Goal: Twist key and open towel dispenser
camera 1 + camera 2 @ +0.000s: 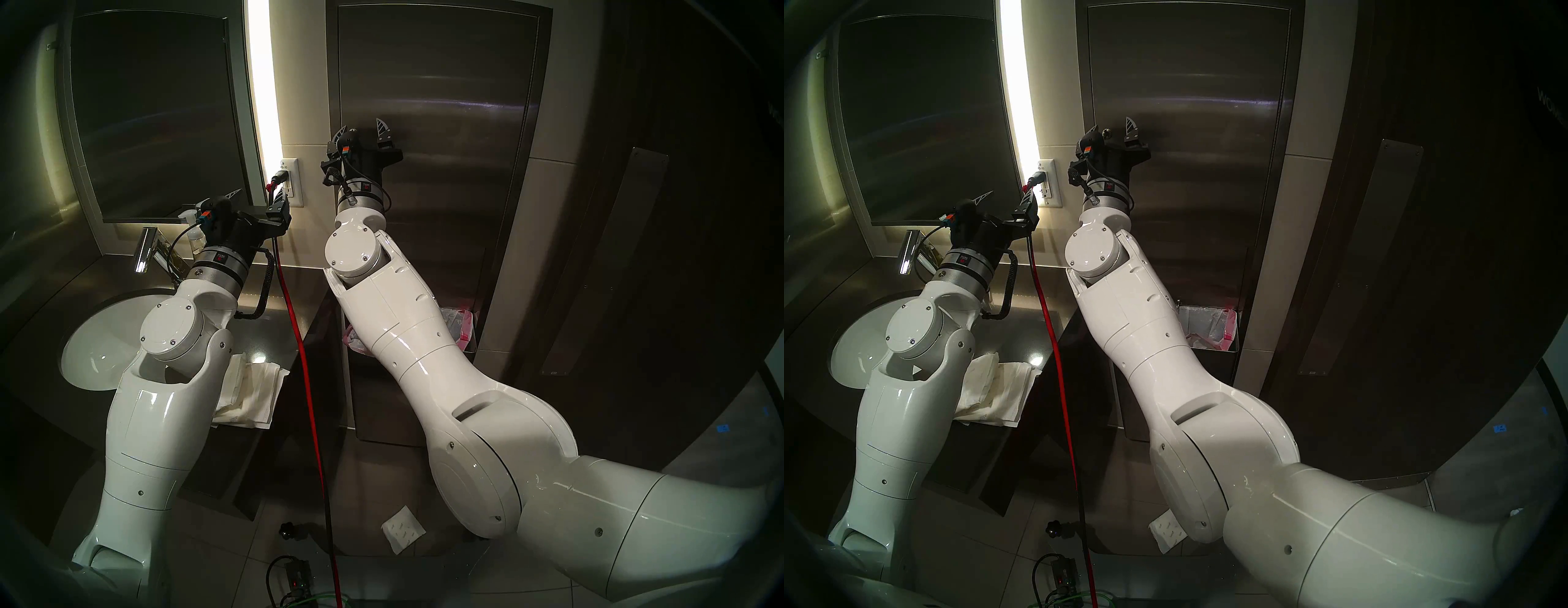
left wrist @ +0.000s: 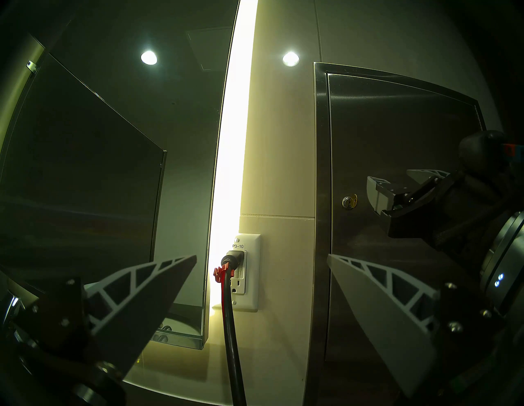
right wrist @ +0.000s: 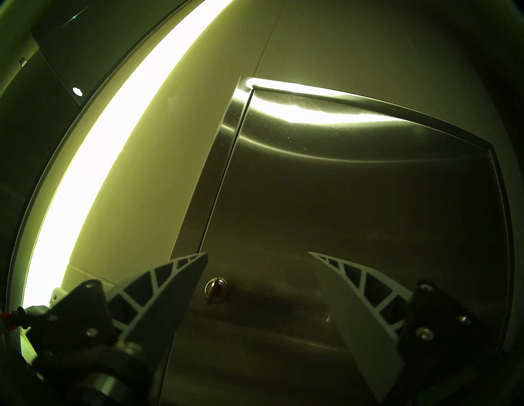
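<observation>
The towel dispenser (image 1: 445, 170) is a tall brushed-steel wall cabinet, and its door (image 3: 340, 198) lies flush and closed. The small brass key (image 3: 213, 289) sits in the round silver lock near the door's left edge; it also shows in the left wrist view (image 2: 350, 201) and the head right view (image 1: 1107, 134). My right gripper (image 3: 258, 253) is open and empty, close in front of the door. The key stands between its fingers, near the left one, untouched. My left gripper (image 1: 257, 195) is open and empty, near the wall outlet (image 2: 245, 272).
A dark mirror (image 1: 148, 106) and a bright light strip (image 1: 265, 85) are left of the dispenser. A red cable (image 1: 297, 318) hangs from the outlet. A sink (image 1: 102, 339), a faucet (image 1: 146, 248) and folded paper towels (image 1: 250, 390) are on the counter. A waste bin with pink liner (image 1: 462, 327) is below the dispenser.
</observation>
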Motion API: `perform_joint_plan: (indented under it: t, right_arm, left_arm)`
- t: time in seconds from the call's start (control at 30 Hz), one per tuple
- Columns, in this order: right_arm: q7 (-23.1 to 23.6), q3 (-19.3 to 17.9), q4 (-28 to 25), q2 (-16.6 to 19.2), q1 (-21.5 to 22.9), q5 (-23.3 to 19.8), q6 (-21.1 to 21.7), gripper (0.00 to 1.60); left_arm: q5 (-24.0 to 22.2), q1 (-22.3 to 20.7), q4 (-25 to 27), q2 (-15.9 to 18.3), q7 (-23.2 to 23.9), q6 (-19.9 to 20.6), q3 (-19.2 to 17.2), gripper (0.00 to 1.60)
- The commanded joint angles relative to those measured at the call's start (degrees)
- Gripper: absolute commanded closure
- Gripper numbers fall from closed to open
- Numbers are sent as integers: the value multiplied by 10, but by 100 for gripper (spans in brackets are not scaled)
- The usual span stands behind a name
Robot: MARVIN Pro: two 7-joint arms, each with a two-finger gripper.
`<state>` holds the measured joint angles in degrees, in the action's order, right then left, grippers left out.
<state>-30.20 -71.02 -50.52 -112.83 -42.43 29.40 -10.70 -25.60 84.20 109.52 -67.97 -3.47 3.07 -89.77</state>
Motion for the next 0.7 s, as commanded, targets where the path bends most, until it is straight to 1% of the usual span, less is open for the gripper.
perform_joint_plan:
  t: [0.0,0.2,0.23,0.27,0.3,0.33,0.37,0.4,0.43,0.47,0.5,0.53,0.6,0.63,0.67]
  right_arm:
    - [-15,-3,28,-13,41,0,-17,27]
    - [-18,-14,57,-19,67,-3,-27,33]
    - [-18,-16,64,-21,74,-4,-28,41]
    - [-18,-16,64,-21,74,-4,-28,41]
    - [-20,-18,70,-22,78,-4,-30,52]
    - [-22,-22,80,-22,86,-4,-32,67]
    - [-23,-23,86,-22,90,-4,-33,56]
    - [-23,-23,86,-22,90,-4,-33,56]
    - [-25,-25,95,-22,94,-3,-34,35]
    - [-27,-27,101,-22,97,-4,-35,26]
    - [-28,-28,108,-22,101,-4,-38,26]
    - [-30,-30,115,-22,104,-3,-41,19]
    - [-33,-32,127,-22,109,-3,-46,14]
    - [-35,-33,133,-22,111,-3,-49,10]
    - [-36,-34,138,-22,114,-2,-51,1]
  left_arm:
    - [1,-7,5,-1,-1,-5,-1,0]
    - [0,-7,5,-1,-1,-4,-1,0]
    - [0,-7,5,-1,-1,-4,-1,0]
    - [0,-7,5,-1,-1,-4,-1,0]
    - [0,-7,5,-1,-1,-4,-1,0]
    - [0,-7,5,0,-1,-4,-1,0]
    - [0,-7,5,0,-1,-4,-1,0]
    - [0,-7,5,0,-1,-4,-1,0]
    - [0,-7,5,0,-1,-5,-1,0]
    - [0,-7,5,0,-1,-5,-1,0]
    - [0,-7,5,0,-1,-5,-1,0]
    - [0,-7,5,0,-1,-5,-1,0]
    - [0,-7,5,0,-1,-5,-1,0]
    - [0,-7,5,0,-1,-5,-1,0]
    - [0,-7,5,0,-1,-5,-1,0]
